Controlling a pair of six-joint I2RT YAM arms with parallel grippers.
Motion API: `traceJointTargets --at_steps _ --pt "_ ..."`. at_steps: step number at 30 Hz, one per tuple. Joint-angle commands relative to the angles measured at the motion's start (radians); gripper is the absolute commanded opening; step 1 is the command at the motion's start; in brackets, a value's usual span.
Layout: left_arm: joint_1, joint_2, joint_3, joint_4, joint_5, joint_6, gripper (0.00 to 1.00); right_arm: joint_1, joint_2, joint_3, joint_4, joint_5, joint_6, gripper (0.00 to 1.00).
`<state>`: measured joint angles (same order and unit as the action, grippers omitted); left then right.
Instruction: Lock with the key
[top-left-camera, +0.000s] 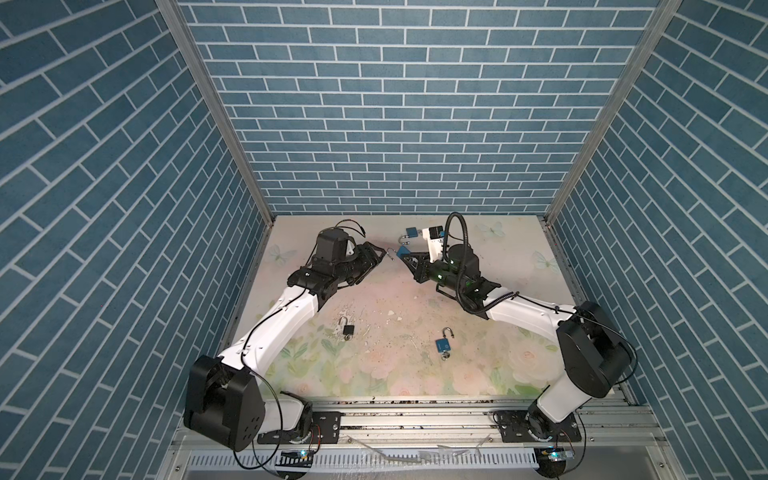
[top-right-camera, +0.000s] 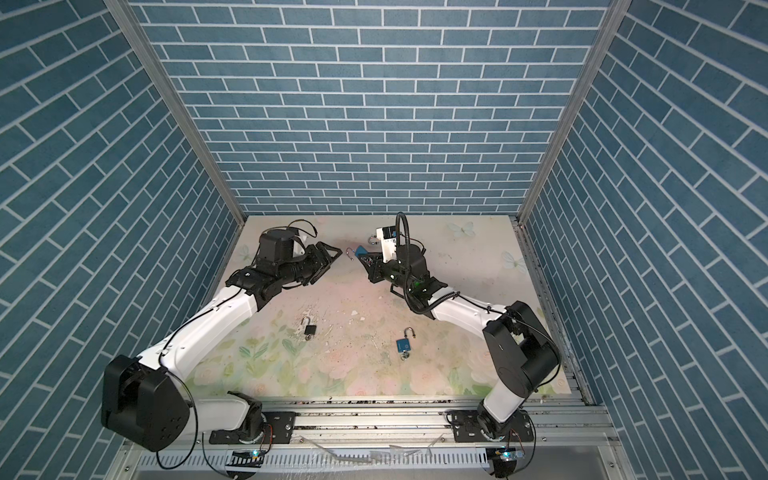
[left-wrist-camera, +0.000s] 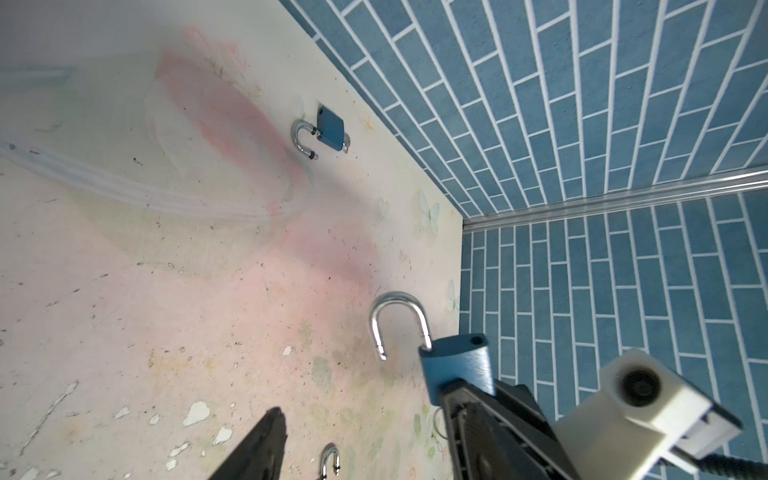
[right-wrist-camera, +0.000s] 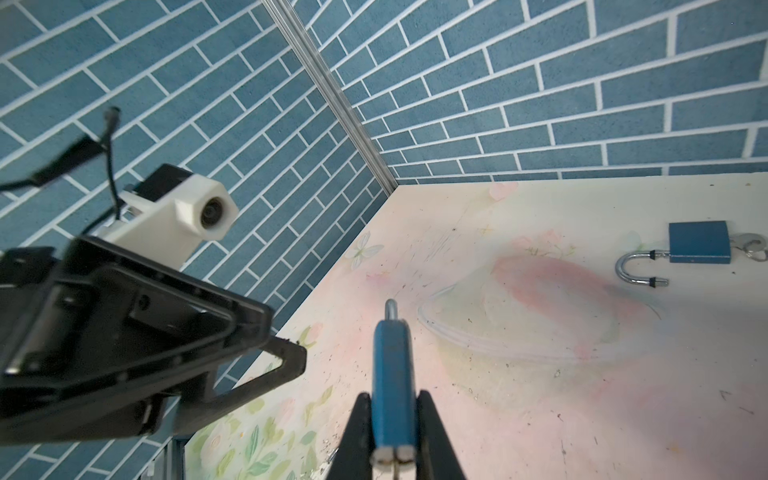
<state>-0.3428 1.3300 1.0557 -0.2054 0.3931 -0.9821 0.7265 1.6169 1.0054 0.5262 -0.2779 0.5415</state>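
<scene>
Right wrist view: right gripper (right-wrist-camera: 392, 397) clamps the blue padlock (right-wrist-camera: 392, 361) edge-on. My left wrist view shows its shackle (left-wrist-camera: 374, 328) open. Left gripper (top-left-camera: 381, 255), beside the padlock: spread, empty.

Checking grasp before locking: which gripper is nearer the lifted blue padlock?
Right. Right gripper is shut on the blue padlock; left gripper is open, just short of its shackle.

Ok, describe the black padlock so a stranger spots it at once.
Look at the floral table inside the brick walls. On its near half lie two open padlocks; the black padlock is on the left arm's side. It alone has a black body; the rest are blue.
</scene>
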Motion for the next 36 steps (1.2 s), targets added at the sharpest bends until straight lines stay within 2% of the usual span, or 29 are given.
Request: traceJointTargets --at_steps 1,4,7,12,17,22,25,32,36 --pt "0.038 -0.037 0.001 -0.021 0.115 0.068 0.69 -0.004 -0.057 0.017 -0.048 -0.042 -0.024 0.00" --pt "0.056 -0.056 0.009 -0.056 0.165 0.103 0.69 -0.004 -0.067 0.016 -0.062 -0.094 -0.002 0.00" --pt "0.057 -0.086 0.005 -0.074 0.189 0.128 0.62 -0.009 -0.071 0.000 -0.058 -0.141 0.026 0.00" --pt "0.051 -0.144 -0.077 -0.053 0.200 0.077 0.55 -0.009 -0.103 -0.033 -0.063 -0.174 0.024 0.00" --pt "0.033 -0.192 -0.219 0.118 0.198 -0.056 0.55 -0.034 -0.128 0.001 -0.146 -0.224 -0.005 0.00" --pt "-0.017 -0.188 -0.281 0.266 0.174 -0.113 0.55 -0.042 -0.134 -0.023 -0.150 -0.234 0.018 0.00" --pt "-0.023 -0.164 -0.285 0.325 0.188 -0.113 0.55 -0.042 -0.131 -0.049 -0.096 -0.239 0.060 0.00" --pt "-0.024 -0.097 -0.245 0.287 0.205 -0.099 0.54 -0.042 -0.143 -0.052 -0.086 -0.228 0.069 0.00" --pt "-0.025 -0.082 -0.220 0.233 0.203 -0.052 0.49 -0.042 -0.143 -0.051 -0.068 -0.228 0.080 0.00"
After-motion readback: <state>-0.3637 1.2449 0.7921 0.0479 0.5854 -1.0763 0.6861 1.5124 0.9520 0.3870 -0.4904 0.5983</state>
